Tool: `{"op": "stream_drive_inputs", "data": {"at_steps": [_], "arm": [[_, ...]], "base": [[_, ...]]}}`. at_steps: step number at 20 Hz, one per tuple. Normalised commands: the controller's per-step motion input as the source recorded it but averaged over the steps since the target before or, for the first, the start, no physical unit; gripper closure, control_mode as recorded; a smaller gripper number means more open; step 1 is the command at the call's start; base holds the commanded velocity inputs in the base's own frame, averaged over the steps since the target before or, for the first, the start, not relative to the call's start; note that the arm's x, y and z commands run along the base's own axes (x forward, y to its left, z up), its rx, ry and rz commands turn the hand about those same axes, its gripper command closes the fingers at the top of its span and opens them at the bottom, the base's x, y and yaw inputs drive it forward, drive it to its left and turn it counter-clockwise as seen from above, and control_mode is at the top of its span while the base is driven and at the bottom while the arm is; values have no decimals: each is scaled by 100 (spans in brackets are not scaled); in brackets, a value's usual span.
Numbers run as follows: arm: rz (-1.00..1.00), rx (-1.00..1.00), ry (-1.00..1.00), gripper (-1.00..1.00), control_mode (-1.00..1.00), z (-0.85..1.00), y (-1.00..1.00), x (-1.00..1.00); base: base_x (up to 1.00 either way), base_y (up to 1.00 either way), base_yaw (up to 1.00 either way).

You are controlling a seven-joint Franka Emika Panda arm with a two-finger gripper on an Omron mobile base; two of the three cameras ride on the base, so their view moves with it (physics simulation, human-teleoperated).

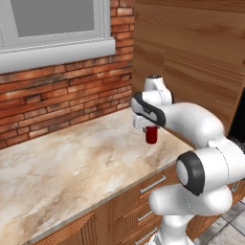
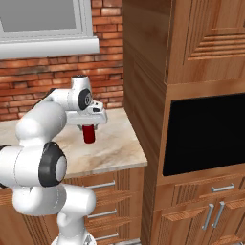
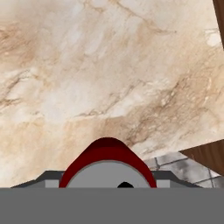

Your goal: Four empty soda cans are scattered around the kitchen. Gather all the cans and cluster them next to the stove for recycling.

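The end effector (image 1: 151, 125) is closed around a red soda can (image 1: 151, 135), gripping it near its silver top and holding it above the marble worktop (image 1: 72, 162), near the tall wooden cabinet (image 1: 191, 57). The can hangs upright, long axis vertical, top toward the hand. Because the grip sits high on a smooth cylinder, a quick swing could tilt the can or let it slip. The stove is out of sight.
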Motion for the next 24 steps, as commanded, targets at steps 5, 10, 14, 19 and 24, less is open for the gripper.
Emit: {"op": "stream_drive_inputs", "data": {"at_steps": [5,10,14,19,24], "arm": [[0,0,1,100,-100,8,0,-43],[-1,0,-6,100,-100,2,-1,-40],[-2,0,-7,100,-100,2,0,-30],[-2,0,-6,100,-100,7,0,-14],[-3,0,-3,100,-100,8,0,-1]], "base": [[0,0,0],[0,0,0],[0,0,0],[0,0,0],[0,0,0]]}}
